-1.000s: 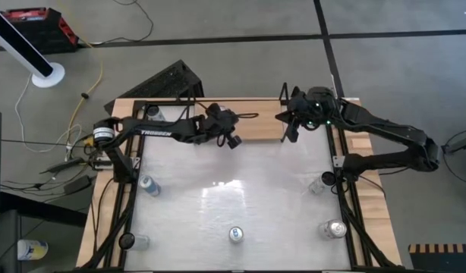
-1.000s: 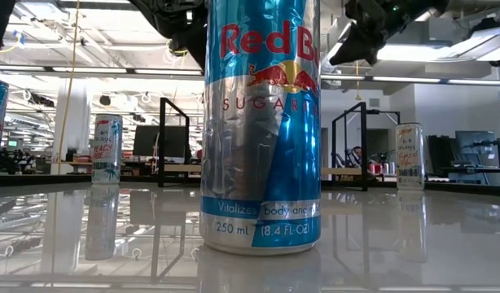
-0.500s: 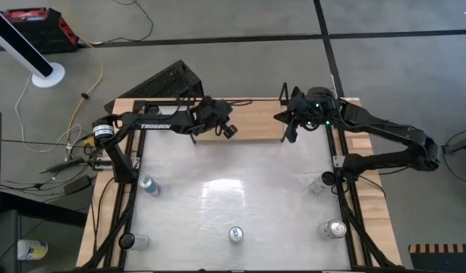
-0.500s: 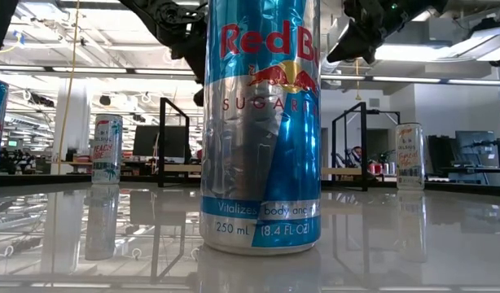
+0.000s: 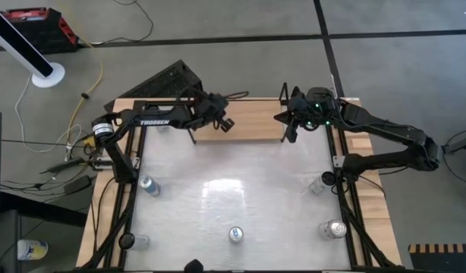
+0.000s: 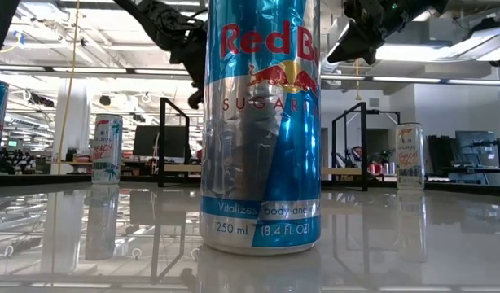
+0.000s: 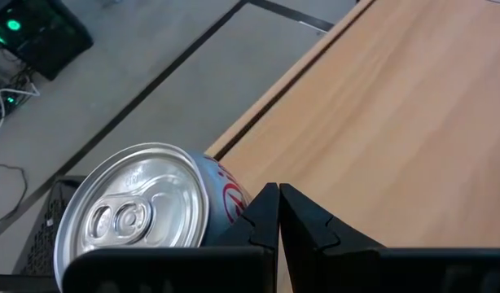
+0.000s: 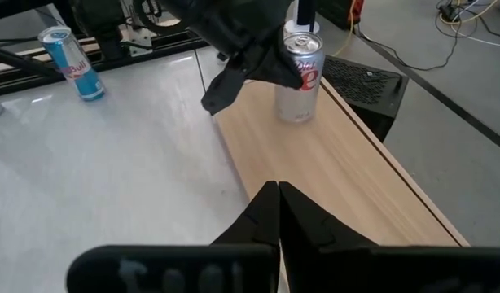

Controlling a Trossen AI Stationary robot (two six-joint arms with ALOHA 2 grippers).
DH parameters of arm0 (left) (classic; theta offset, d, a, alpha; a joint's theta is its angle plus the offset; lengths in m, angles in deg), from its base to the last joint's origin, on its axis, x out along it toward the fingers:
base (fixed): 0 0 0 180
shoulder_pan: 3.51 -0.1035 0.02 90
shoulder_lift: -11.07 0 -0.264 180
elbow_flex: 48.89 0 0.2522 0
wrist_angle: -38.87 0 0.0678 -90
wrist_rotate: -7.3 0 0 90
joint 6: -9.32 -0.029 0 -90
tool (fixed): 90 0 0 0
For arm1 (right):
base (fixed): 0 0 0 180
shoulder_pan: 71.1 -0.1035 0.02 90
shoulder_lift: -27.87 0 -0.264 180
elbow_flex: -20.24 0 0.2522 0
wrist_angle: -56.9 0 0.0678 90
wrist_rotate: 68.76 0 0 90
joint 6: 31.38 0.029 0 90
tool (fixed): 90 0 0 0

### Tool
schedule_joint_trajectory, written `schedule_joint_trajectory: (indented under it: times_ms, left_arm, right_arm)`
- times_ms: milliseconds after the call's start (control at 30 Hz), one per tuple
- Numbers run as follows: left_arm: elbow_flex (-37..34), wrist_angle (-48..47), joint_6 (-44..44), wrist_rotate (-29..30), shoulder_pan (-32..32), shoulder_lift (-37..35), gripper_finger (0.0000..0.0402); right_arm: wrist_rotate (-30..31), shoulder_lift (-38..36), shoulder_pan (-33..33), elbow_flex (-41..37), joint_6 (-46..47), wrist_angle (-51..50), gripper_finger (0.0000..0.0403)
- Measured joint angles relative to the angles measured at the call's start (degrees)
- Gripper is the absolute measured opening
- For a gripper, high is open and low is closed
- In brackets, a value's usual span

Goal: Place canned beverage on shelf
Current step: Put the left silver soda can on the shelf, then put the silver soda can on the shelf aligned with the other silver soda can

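1. This looks like a robot lab in a large open office hall.
2. The concrete floor (image 5: pixel 240 19) carries loose cables (image 5: pixel 24 98).
3. Behind the table (image 6: pixel 396 236) stand monitors (image 6: pixel 159 140) and desks under ceiling lights (image 6: pixel 413 79).

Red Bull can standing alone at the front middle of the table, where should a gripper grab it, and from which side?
Grip the Red Bull can around mid-body, jaws straddling its round wall, coming level from the shelf side. It stands upright with bare table all round, so probably nothing blocks that approach.
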Motion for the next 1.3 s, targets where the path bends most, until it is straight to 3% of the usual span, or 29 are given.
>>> schedule_joint_trajectory:
  times_ms: [900, 1133, 1300]
  left_arm:
    - [-0.04, 1.71, 1.5, 1.6, -4.34, -0.02, 0.0]
    - [-0.04, 3.29, -1.65, 1.25, -1.24, -3.75, 0.0]
    - [-0.04, 0.5, -4.28, 1.23, 3.69, -10.09, 0.0]
  right_arm:
    - [-0.04, 0.0, 0.0, 0.0, 0.4, -0.51, 0.0027]
    - [-0.26, 0.02, -1.73, 0.0, 1.08, -0.9, 0.0025]
    - [-0.26, 0.02, -4.64, 0.0, 4.8, -1.62, 0.0026]
